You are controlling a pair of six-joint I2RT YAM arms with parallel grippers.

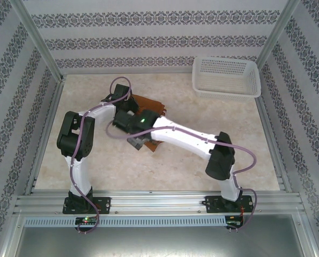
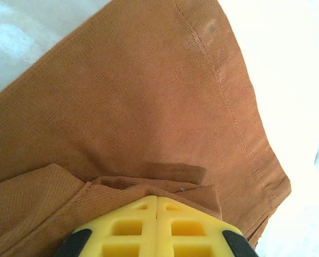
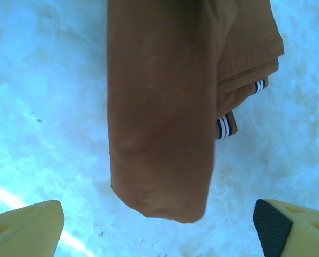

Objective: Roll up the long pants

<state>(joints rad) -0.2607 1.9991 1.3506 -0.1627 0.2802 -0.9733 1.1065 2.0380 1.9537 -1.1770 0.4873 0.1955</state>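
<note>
Long pants (image 1: 148, 101) sit mid-table (image 1: 213, 115) as a folded rust-brown bundle under both wrists, well apart from the basket (image 1: 226, 75) at the far right.

Right gripper (image 3: 156, 222) is released, jaws spread wide. The rounded bundle end (image 3: 159, 107) lies just ahead of the gap, touching neither finger (striped trim shows at the layered edge).

Left gripper (image 2: 156, 201) is clenched, fingers pressed together, with a fabric fold (image 2: 138, 107) bunched against the tips. Can't tell if cloth is pinched.

Count: one pants, one basket, two grippers.
</note>
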